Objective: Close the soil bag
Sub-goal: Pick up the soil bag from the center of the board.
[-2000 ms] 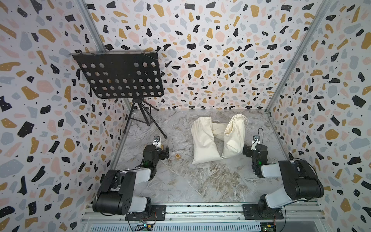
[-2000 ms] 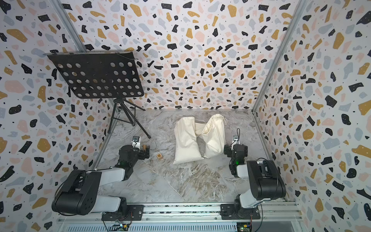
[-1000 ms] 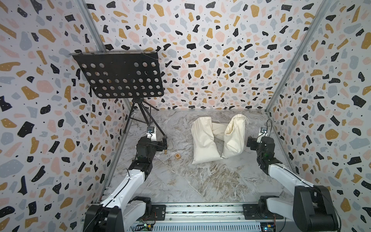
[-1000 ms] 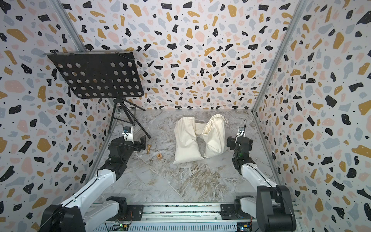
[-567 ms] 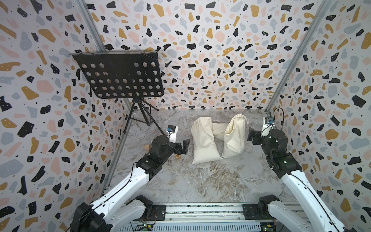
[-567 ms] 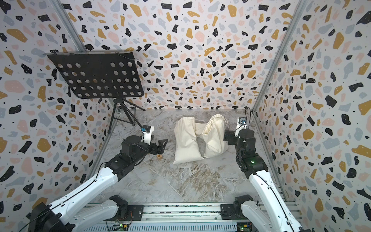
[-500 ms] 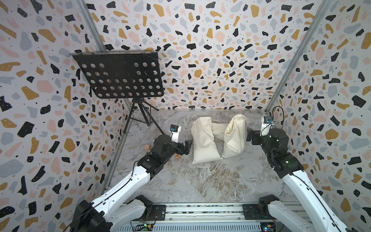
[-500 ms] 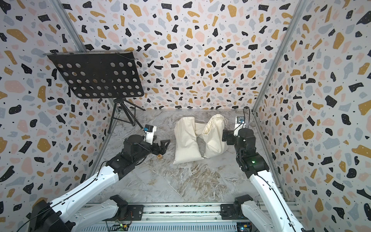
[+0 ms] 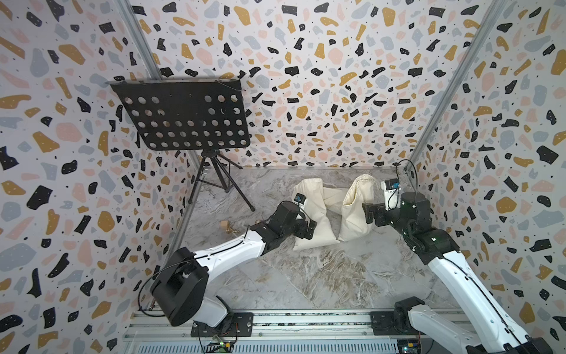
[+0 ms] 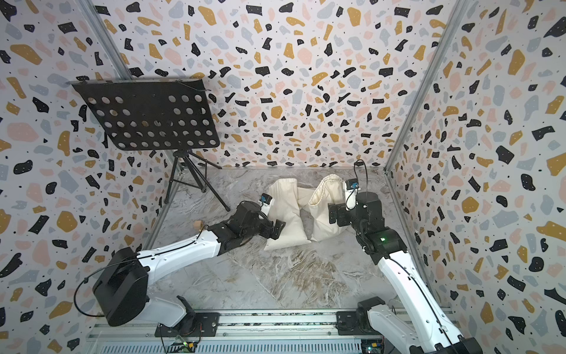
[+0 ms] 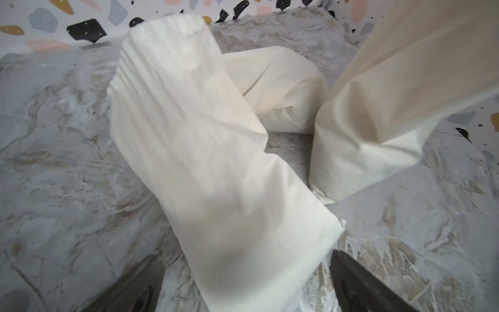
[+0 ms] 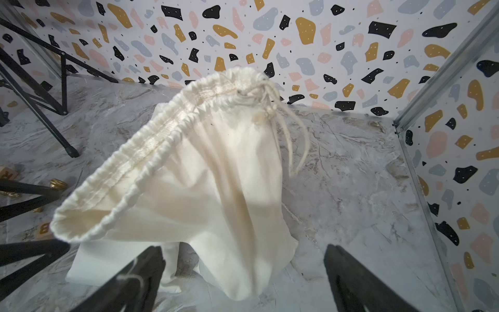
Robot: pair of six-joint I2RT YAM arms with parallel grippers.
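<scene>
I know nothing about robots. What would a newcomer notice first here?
Probably the walls, speckled black, mustard and pink, around a marble floor. Toward the back of it, two robot arms reach in from the sides: the left hand open at a lying cream bag, the right hand open beside a standing drawstring bag with its mouth gaping. A black music stand with round holes rises at the back left.

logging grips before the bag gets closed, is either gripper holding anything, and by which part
Nothing is held: the left gripper and the right gripper are both open, closed on nothing.
</scene>
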